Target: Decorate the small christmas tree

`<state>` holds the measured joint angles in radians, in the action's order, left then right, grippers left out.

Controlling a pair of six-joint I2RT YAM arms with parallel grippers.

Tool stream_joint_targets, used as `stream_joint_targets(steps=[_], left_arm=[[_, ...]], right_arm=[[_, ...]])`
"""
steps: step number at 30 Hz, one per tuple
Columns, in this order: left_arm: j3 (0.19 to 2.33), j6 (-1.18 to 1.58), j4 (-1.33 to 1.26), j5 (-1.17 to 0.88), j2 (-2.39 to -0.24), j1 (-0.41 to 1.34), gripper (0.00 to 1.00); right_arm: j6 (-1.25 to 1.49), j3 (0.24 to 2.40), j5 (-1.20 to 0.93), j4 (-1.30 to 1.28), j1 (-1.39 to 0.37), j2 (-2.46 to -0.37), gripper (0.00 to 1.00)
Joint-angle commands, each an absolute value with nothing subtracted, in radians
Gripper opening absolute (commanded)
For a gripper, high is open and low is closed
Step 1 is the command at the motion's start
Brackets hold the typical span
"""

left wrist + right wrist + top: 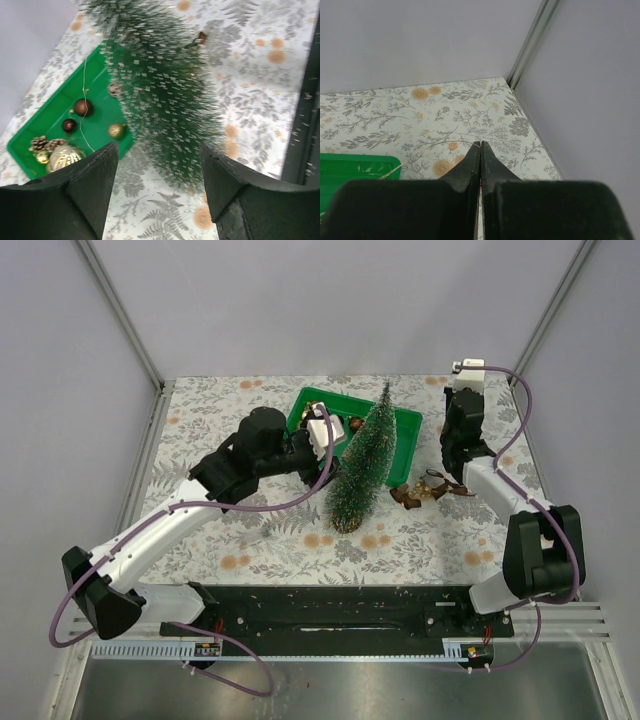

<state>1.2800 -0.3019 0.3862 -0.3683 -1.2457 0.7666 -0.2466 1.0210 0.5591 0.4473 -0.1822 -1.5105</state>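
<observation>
The small christmas tree stands on the table in front of the green tray; it also fills the left wrist view. My left gripper is open and empty over the tray, just left of the tree; its fingertips frame the tree's lower part. The tray holds brown balls, a gold ball, pine cones and a thin string. My right gripper is raised right of the tray, jaws shut with a thin string reaching their tips.
Brown and gold ornaments lie on the table between the tree and my right arm. A small brown piece lies on the table, right of the tree's lower part. Grey walls close the back and sides; the back right corner post is near my right gripper.
</observation>
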Motion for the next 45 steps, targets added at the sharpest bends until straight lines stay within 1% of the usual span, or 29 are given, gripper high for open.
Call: stream_joint_targets(steps=[1,6,8,9,10,11,13,16,17,19,22,26,27,29,30,31,32,33,35,37,40,43,45], left_arm=[[1.290,-0.379,0.253,-0.239,-1.273,0.767,0.71],[1.293,-0.403,0.213,-0.219,-1.316,0.767,0.71],[1.290,-0.420,0.206,-0.221,-1.322,0.769,0.68],[1.289,-0.428,0.199,-0.225,-1.324,0.769,0.65],[1.282,-0.433,0.190,-0.227,-1.327,0.769,0.60],[1.284,-0.434,0.189,-0.227,-1.328,0.769,0.54],[1.284,-0.433,0.184,-0.215,-1.335,0.767,0.39],[1.275,-0.439,0.176,-0.204,-1.333,0.767,0.23],[1.267,-0.440,0.167,-0.196,-1.328,0.767,0.20],[1.255,-0.439,0.149,-0.173,-1.321,0.769,0.15],[1.246,-0.434,0.143,-0.146,-1.318,0.767,0.11],[1.197,-0.416,0.133,-0.063,-1.302,0.769,0.08],[1.181,-0.414,0.135,-0.043,-1.296,0.767,0.10],[1.146,-0.417,0.130,-0.044,-1.281,0.767,0.22],[1.129,-0.416,0.126,-0.052,-1.267,0.767,0.34],[1.120,-0.410,0.123,-0.058,-1.259,0.769,0.52],[1.115,-0.407,0.127,-0.066,-1.255,0.769,0.59],[1.117,-0.405,0.133,-0.071,-1.247,0.769,0.63],[1.123,-0.403,0.141,-0.078,-1.235,0.767,0.69],[1.132,-0.408,0.153,-0.077,-1.213,0.769,0.77],[1.147,-0.422,0.189,-0.081,-1.163,0.767,0.78],[1.187,-0.425,0.270,-0.094,-1.108,0.765,0.78],[1.206,-0.429,0.311,-0.113,-1.075,0.765,0.79]], right_arm=[[-0.250,0.979,0.614,0.551,-0.179,-1.427,0.00],[-0.247,0.917,0.635,0.577,-0.179,-1.378,0.00],[-0.249,0.894,0.644,0.584,-0.179,-1.358,0.00],[-0.249,0.884,0.644,0.586,-0.179,-1.342,0.00],[-0.247,0.874,0.649,0.587,-0.179,-1.332,0.00],[-0.245,0.865,0.647,0.589,-0.178,-1.318,0.00],[-0.239,0.851,0.647,0.588,-0.178,-1.290,0.00],[-0.235,0.835,0.652,0.584,-0.179,-1.252,0.00],[-0.236,0.830,0.656,0.584,-0.179,-1.241,0.00],[-0.244,0.822,0.667,0.584,-0.179,-1.220,0.00],[-0.252,0.805,0.707,0.578,-0.178,-1.183,0.00],[-0.264,0.772,0.843,0.578,-0.164,-1.147,0.00],[-0.265,0.762,0.871,0.578,-0.157,-1.137,0.00],[-0.264,0.743,0.922,0.575,-0.138,-1.103,0.00],[-0.259,0.729,0.937,0.575,-0.138,-1.082,0.00],[-0.253,0.720,0.943,0.568,-0.138,-1.054,0.00],[-0.244,0.712,0.948,0.548,-0.138,-1.017,0.00],[-0.229,0.710,0.951,0.514,-0.138,-0.975,0.00],[-0.174,0.721,0.908,0.374,-0.140,-0.878,0.00],[-0.112,0.741,0.810,0.165,-0.138,-0.766,0.00],[-0.048,0.784,0.631,-0.129,-0.140,-0.623,0.00],[-0.025,0.895,0.406,-0.407,-0.140,-0.549,0.00],[-0.023,0.968,0.223,-0.542,-0.140,-0.531,0.00]])
